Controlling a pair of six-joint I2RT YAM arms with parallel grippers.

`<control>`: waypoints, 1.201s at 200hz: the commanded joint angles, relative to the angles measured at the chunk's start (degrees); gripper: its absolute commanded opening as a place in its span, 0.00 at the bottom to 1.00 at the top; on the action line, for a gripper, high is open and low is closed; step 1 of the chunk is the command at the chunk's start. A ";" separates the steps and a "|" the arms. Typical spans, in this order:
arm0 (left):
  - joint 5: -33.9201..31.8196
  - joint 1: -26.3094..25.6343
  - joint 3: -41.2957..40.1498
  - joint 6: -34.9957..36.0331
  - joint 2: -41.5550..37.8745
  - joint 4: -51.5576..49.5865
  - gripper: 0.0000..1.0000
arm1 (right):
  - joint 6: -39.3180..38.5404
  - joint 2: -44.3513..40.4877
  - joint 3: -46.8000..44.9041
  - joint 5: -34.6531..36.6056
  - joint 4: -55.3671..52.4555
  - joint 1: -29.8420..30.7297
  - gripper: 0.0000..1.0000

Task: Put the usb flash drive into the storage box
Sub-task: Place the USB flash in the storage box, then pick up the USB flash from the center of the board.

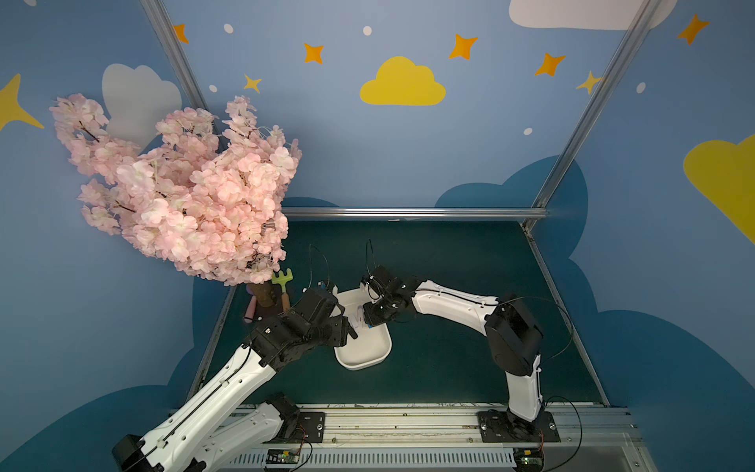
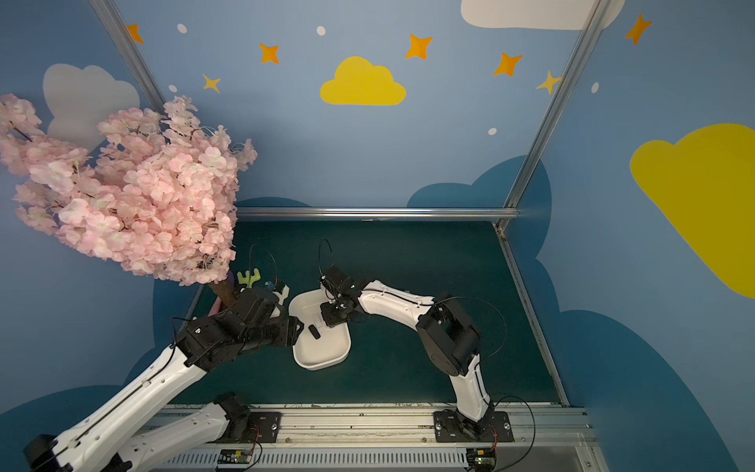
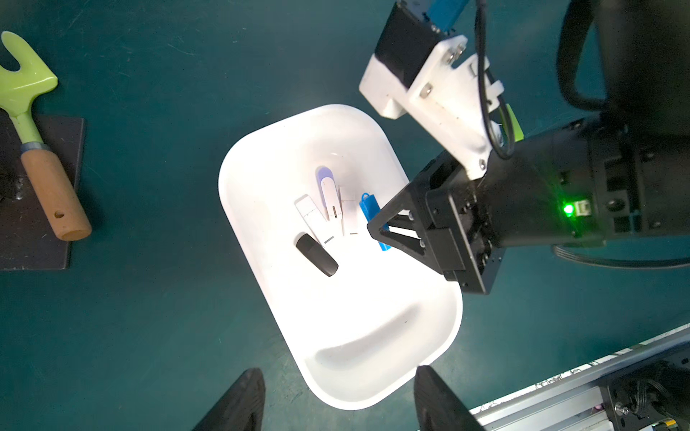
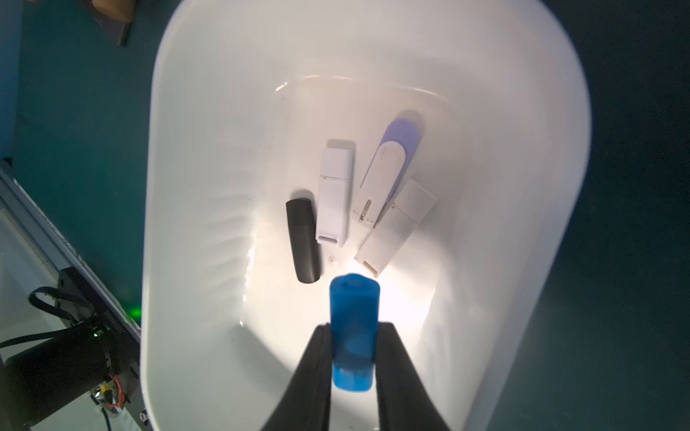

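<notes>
Four other sticks [image 4: 333,194] lie in the white storage box [image 1: 363,361] [image 2: 322,361] at the lower middle of both top views, and I see my right fingers [image 4: 313,373] pinching the blue usb flash drive [image 4: 354,317] over its inside, with my left fingers [image 3: 239,403] spread apart.

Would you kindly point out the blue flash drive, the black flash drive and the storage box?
blue flash drive [image 4: 354,328]: right wrist view, middle of its body.
black flash drive [image 3: 317,255]: left wrist view, middle of its body.
storage box [image 3: 366,298]: left wrist view, bare floor inside.
</notes>
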 commanded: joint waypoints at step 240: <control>10.62 -15.92 29.24 13.25 45.07 9.47 0.64 | 8.14 -51.69 -48.04 4.51 11.90 -50.81 0.45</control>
